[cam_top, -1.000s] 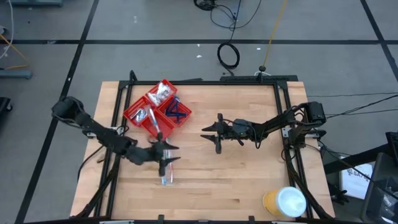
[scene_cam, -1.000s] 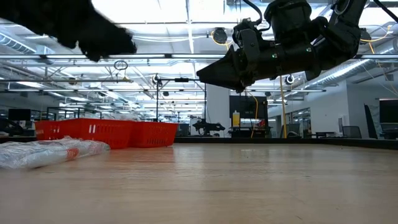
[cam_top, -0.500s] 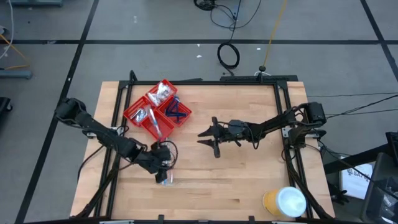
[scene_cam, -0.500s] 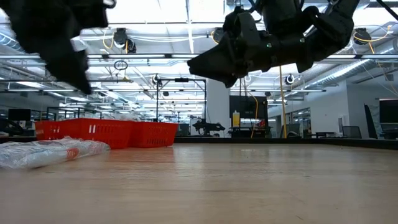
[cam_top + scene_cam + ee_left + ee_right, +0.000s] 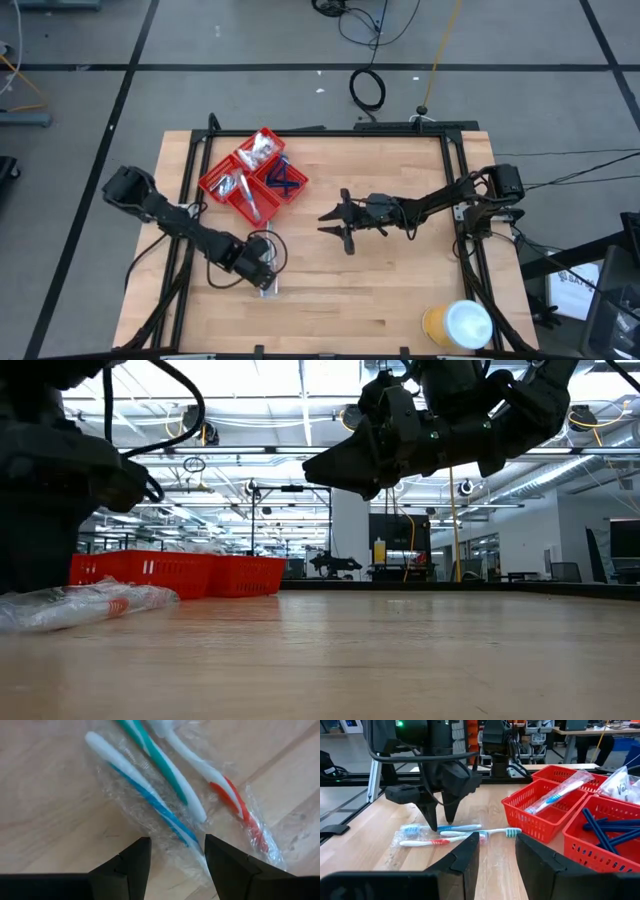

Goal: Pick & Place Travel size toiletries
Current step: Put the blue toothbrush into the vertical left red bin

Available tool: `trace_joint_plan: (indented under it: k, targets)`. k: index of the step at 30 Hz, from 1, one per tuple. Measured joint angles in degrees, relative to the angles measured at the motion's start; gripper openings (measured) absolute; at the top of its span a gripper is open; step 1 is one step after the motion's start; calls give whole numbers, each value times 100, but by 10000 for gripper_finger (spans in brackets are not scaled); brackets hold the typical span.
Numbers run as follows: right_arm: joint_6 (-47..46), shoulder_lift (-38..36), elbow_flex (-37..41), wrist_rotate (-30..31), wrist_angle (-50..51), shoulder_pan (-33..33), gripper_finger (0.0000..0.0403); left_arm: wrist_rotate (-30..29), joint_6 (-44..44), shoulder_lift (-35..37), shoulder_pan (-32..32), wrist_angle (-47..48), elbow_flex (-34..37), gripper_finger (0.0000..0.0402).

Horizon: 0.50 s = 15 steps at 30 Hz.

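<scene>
1. The left end effector (image 5: 440, 817) is poised over the clear crinkly plastic packs of toothbrushes (image 5: 175, 800) near the counter's front-left; its jaws are parted, straddling the blue-and-white toothbrush (image 5: 150, 802), and nothing is held.
2. The right end effector (image 5: 335, 222) hangs above mid-counter with fingers partly apart and empty, well apart from the packs.
3. In the packs three brushes are seen: the blue-and-white one, a green-and-white toothbrush (image 5: 165, 770) and a red-and-white toothbrush (image 5: 225, 795), lying flat on the pale wooden counter (image 5: 380, 290).
4. Risk: the brushes lie close together, each in its own loose film, so the jaws may pinch film only and the pack could slip out when lifted.
5. Risk: the grasp appears set near the blue brush's middle; it is judged that the pack could still tilt or swing and drop before the tray is reached.
6. Risk: fingertips pressed into the counter could skid the pack sideways instead of closing on it.
7. The red compartmented plastic tray (image 5: 212, 182) sits near the counter's back-left; a wrapped toothbrush (image 5: 555, 797), dark blue stick-like pieces (image 5: 605, 827) and a white crinkly packet (image 5: 620, 787) are already in its compartments.
8. The tray's near wall must be cleared on the way in; the toothbrush compartment is partly filled.
9. A large yellow roll with white top (image 5: 455, 325) stands at the front-right corner, out of the way.
</scene>
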State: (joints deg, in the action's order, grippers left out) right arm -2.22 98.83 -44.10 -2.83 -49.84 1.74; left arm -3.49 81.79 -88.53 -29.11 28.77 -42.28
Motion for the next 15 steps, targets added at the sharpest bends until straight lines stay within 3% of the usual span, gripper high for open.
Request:
trace_joint_plan:
  k: [10,15]
  targets:
    - [-7,0,0,0,1,0,116,1188,645,-127,60,952,-31,186]
    - [-7,0,0,0,2,0,116,1357,923,-24,87,1744,-5,186]
